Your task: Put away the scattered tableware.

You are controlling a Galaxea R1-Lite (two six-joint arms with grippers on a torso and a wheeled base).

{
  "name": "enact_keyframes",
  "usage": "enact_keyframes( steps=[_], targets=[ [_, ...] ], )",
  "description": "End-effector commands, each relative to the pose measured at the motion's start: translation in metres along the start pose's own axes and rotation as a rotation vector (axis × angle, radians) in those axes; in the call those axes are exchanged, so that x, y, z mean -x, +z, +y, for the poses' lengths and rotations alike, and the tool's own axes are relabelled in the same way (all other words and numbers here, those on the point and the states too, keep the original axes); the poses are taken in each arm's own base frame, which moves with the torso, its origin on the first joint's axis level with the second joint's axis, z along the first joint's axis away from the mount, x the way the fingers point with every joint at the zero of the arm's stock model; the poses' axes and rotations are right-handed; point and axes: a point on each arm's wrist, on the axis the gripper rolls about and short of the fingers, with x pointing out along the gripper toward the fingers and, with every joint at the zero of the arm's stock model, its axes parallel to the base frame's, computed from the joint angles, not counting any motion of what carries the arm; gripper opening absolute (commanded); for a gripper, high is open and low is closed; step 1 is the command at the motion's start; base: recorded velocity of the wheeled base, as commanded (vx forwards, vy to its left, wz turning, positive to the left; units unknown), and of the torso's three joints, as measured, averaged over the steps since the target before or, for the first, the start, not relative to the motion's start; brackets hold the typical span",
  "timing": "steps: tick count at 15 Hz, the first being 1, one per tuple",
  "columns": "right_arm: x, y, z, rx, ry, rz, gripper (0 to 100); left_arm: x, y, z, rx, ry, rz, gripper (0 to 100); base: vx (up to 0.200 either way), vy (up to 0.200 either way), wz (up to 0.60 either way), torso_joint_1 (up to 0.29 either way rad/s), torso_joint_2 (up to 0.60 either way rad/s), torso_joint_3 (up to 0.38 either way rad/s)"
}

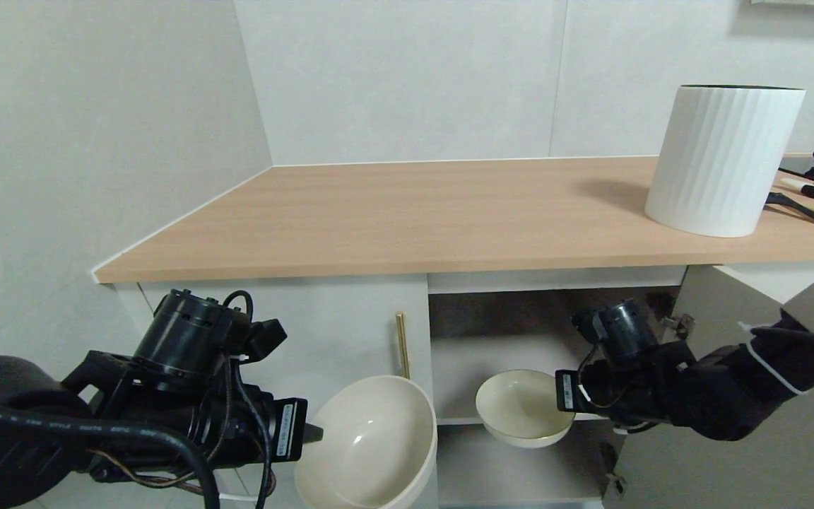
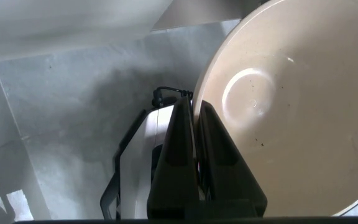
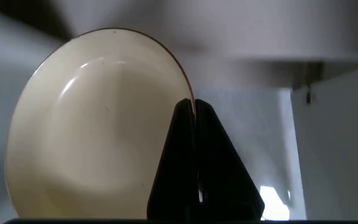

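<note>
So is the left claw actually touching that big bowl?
Touching. The left wrist view shows the left claw pinched shut on the rim of the big bowl.

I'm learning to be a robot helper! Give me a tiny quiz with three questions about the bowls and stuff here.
1. True or false: the left gripper pinches the bigger bowl by its rim.
2. Where is the smaller bowl? A) on the floor B) in the right gripper, at the open cabinet C) inside the bigger bowl
3. Fill in: the white ribbed container stands on the wooden ____.

Key: 1 true; 2 B; 3 counter.
</note>
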Motion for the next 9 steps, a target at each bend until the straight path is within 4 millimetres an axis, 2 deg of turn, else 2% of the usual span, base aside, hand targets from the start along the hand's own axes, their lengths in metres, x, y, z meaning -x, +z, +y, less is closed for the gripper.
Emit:
enact_keyframes(
  steps=[1,3,5,9],
  targets=[
    [-0.042,-0.007,-0.016,-0.019,-0.077,0.003,0,-0.001,0.000,0.000,0.000,0.000,0.003,0,0.000,0.000,0.00,0.000,0.00,0.000],
    [-0.056,-0.010,-0.017,0.009,-0.115,0.000,0,-0.001,0.000,0.000,0.002,0.001,0.003,0,0.000,0.000,0.00,0.000,0.00,0.000],
    [-0.067,-0.005,-0.015,0.005,-0.119,-0.018,0,-0.001,0.000,0.000,0.002,0.002,0.002,0,0.000,0.000,0.00,0.000,0.00,0.000],
    [-0.089,-0.005,-0.025,0.001,-0.200,-0.028,0,-0.001,0.000,0.000,-0.001,0.000,0.002,0,0.000,0.000,0.00,0.000,0.00,0.000]
  ],
)
